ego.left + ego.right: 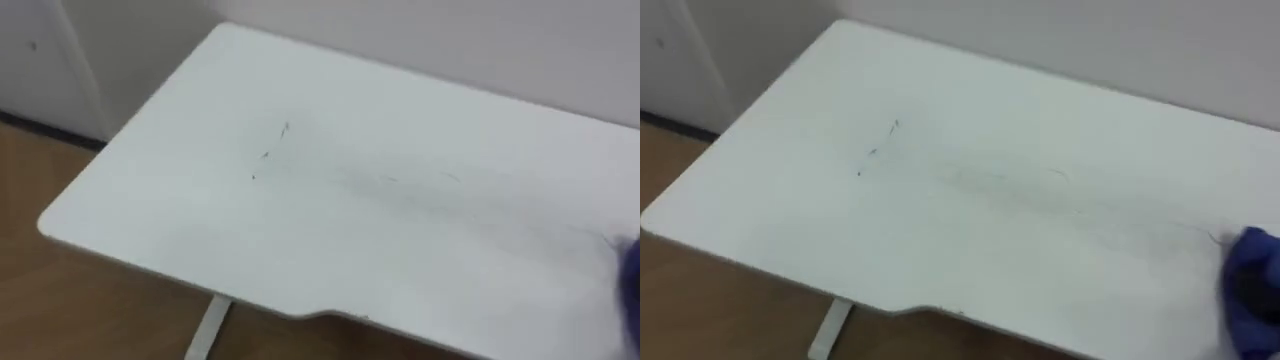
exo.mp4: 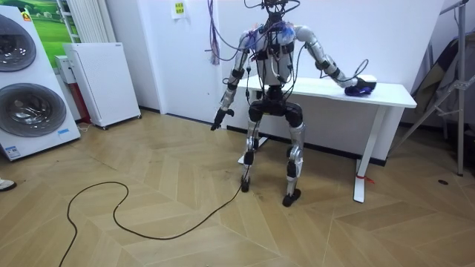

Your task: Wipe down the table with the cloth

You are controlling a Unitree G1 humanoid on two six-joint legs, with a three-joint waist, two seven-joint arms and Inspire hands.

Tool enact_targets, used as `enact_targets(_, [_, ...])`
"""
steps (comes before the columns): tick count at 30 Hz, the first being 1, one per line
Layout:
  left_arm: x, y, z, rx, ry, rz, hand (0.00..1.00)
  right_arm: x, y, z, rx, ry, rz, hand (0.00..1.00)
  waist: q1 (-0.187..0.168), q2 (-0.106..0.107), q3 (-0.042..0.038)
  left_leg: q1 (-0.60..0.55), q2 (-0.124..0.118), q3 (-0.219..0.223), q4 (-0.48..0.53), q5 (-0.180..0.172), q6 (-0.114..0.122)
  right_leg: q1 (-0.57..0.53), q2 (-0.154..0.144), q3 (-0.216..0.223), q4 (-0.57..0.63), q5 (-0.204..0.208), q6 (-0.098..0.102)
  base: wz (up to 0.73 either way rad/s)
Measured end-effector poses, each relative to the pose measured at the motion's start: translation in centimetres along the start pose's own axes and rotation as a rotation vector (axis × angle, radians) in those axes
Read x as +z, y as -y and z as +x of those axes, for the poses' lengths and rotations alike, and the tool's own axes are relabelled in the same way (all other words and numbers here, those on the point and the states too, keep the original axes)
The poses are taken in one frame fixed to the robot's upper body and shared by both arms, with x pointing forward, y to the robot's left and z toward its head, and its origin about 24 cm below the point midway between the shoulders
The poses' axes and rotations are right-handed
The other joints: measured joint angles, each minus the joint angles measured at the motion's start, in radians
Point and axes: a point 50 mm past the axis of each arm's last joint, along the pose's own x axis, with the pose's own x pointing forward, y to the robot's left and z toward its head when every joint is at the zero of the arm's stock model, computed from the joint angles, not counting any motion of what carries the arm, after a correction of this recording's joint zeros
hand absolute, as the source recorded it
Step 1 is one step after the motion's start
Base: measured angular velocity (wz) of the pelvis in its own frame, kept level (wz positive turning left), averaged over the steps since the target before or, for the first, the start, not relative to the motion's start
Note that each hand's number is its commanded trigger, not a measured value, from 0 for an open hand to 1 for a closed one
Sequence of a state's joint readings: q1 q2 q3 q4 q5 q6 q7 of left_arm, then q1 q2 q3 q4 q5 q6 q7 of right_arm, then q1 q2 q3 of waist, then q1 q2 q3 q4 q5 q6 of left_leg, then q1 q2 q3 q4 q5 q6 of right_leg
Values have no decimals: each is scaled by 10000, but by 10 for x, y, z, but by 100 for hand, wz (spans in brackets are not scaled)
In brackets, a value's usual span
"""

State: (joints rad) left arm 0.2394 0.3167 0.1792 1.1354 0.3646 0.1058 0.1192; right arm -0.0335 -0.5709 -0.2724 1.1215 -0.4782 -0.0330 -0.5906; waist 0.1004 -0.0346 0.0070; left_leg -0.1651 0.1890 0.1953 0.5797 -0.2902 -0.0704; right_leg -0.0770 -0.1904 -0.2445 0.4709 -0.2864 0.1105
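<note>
Counter [image 1: 400, 230] for wiping, blue cloth [image 1: 1252, 285] at its right end.
Faint dark marks [image 1: 285, 130] lie left of the counter's middle, well apart from the cloth. The right hand [image 2: 364, 80] is on the cloth, likely to drag it across; its grip cannot be told. The left hand [image 2: 217, 119] hangs idle below the counter's left end, open.

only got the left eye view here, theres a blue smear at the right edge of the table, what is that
observer: A blue cloth lying on the table. In the room view the right hand is on it, arm stretched out over the tabletop; its grip cannot be told.
operator: ok and the left hand, is it on the table too
observer: No. The left hand hangs at the robot's side, below the tabletop and clear of it.
</note>
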Motion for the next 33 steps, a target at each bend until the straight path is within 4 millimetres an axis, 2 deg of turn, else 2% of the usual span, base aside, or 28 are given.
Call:
enact_targets(1, [-3, 3, -1, -44, -44, -127, 0, 4, 4, 3, -173, 108, 136, 100, 190, 114, 26, 224, -520, -86, -196, -290, 269, -98, 75, 485, -214, 205, 77, -113])
enact_targets(2, [-1, 5, -1, -45, -2, -184, 0, 15, 6, 6, -310, 311, 287, 100, 505, 321, 19, 554, -738, -187, -549, -432, 290, -267, 177, 1016, -428, 471, 126, -175])
enact_targets(3, [1, 8, -2, -40, 68, -236, 0, 31, 4, 7, -352, 603, 430, 100, 919, 484, 82, 828, -803, -185, -799, -502, 338, -340, 264, 977, -511, 763, 98, -170])
enact_targets(4, [2, 10, -2, -1, 116, -183, 0, 42, 0, 5, -292, 851, 468, 100, 1068, 567, 80, 903, -775, -128, -941, -518, 348, -386, 385, 821, -482, 868, -34, -153])
enact_targets(5, [9, 11, -2, 74, 240, -136, 0, 69, -8, -1, -144, 1579, 636, 100, 1133, 660, 69, 925, -651, -75, -1041, -519, 356, -488, 802, 210, -285, 909, -532, -113])
enact_targets(6, [24, 12, -1, 167, 567, 59, 0, 97, -19, -12, 32, 2419, 760, 100, 1166, 627, 54, 908, -618, -38, -1122, -498, 381, -500, 1099, -586, -126, 746, -1060, -99])
enact_targets(7, [33, 13, -1, 179, 781, 224, 0, 115, -25, -19, 171, 2966, 762, 100, 1208, 588, 55, 906, -649, -44, -1130, -497, 382, -504, 1151, -837, -112, 681, -1227, -86])
enact_targets(8, [53, 16, -2, 167, 1249, 330, 0, 153, -34, -34, 348, 4142, 666, 100, 1260, 581, 54, 853, -690, -113, -1079, -512, 392, -619, 1169, -921, -98, 704, -1406, -65])
enact_targets(9, [77, 17, -3, 134, 1734, 213, 0, 188, -40, -51, 568, 5290, 567, 100, 1267, 513, 44, 755, -799, -445, -1032, -507, 391, -744, 1164, -935, -20, 740, -1502, -46])
enact_targets(10, [89, 17, -4, 116, 1988, 143, 0, 206, -43, -60, 753, 5871, 525, 100, 1273, 505, 56, 701, -826, -514, -997, -501, 384, -792, 1155, -949, 6, 726, -1547, -7])
enact_targets(12, [133, 22, -13, -9, 3201, 240, 0, 262, -50, -98, 1397, 7918, 414, 100, 1327, 519, 147, 618, -975, -745, -994, -357, 377, -838, 987, -1031, 176, 618, -1629, 30])
enact_targets(13, [141, 26, -15, -95, 3420, 258, 0, 270, -51, -105, 1534, 8250, 403, 100, 1351, 536, 156, 575, -1031, -870, -999, -304, 387, -837, 940, -1061, 208, 591, -1612, 57])
enact_targets(14, [152, 34, -20, -292, 3754, 422, 0, 281, -51, -116, 1678, 8797, 383, 100, 1457, 552, 183, 510, -1190, -1086, -1012, -212, 421, -859, 787, -1138, 366, 487, -1568, 65])
enact_targets(16, [160, 41, -25, -537, 4024, 437, 0, 287, -50, -118, 1697, 9068, 217, 100, 1604, 489, 196, 268, -1461, -1458, -982, -117, 499, -1023, 548, -1143, 595, 316, -1471, 71])
enact_targets(18, [142, 45, -20, -702, 3280, 333, 0, 287, -47, -111, 1621, 8861, 124, 100, 1689, 476, 204, 55, -1641, -1774, -953, -34, 579, -1121, 461, -1133, 549, 272, -1382, 57])
enact_targets(21, [115, 39, -13, -577, 2372, 414, 0, 276, -42, -96, 1285, 8627, 222, 100, 1694, 367, 216, -208, -1652, -1846, -951, 8, 648, -1195, 454, -1241, 356, 332, -1291, 25])
enact_targets(22, [112, 38, -12, -549, 2290, 423, 0, 272, -42, -92, 1212, 8587, 203, 100, 1693, 363, 211, -246, -1645, -1875, -957, 17, 660, -1175, 479, -1279, 254, 367, -1269, 24])
enact_targets(24, [105, 31, -9, -369, 2128, 471, 0, 248, -41, -77, 818, 8315, 125, 100, 1557, 335, 191, -338, -1686, -2125, -996, 57, 722, -986, 551, -1401, -109, 491, -1178, 35])
enact_targets(25, [102, 28, -8, -311, 2078, 498, 0, 241, -42, -74, 761, 8158, 114, 100, 1498, 302, 168, -308, -1689, -2166, -1047, 77, 742, -938, 556, -1407, -191, 507, -1150, 42])
enact_targets(26, [95, 23, -6, -180, 1974, 472, 0, 223, -44, -68, 644, 7772, 105, 100, 1377, 264, 122, -229, -1671, -2180, -1137, 102, 763, -759, 592, -1504, -449, 561, -1085, 43])
enact_targets(27, [88, 18, -4, -54, 1775, 275, 0, 201, -46, -62, 514, 7316, 15, 100, 1255, 209, 44, -133, -1669, -2163, -1297, 150, 794, -536, 615, -1642, -733, 629, -1013, 42])
enact_targets(30, [74, 13, -2, 46, 1402, 64, 0, 156, -51, -52, 474, 6166, -298, 100, 963, 39, -167, 112, -1713, -2143, -1453, 196, 848, 112, 670, -1682, -1137, 751, -841, 36])
enact_targets(32, [75, 14, -2, 36, 1450, 62, 0, 143, -53, -50, 535, 5802, -457, 100, 747, -1, -160, 214, -1764, -2263, -1381, 193, 855, 297, 662, -1663, -1163, 775, -801, 39])
enact_targets(33, [78, 15, -2, -12, 1595, 36, 0, 144, -52, -49, 505, 5788, -476, 100, 669, 8, -154, 263, -1753, -2256, -1364, 180, 878, 356, 666, -1639, -1217, 781, -790, 21])
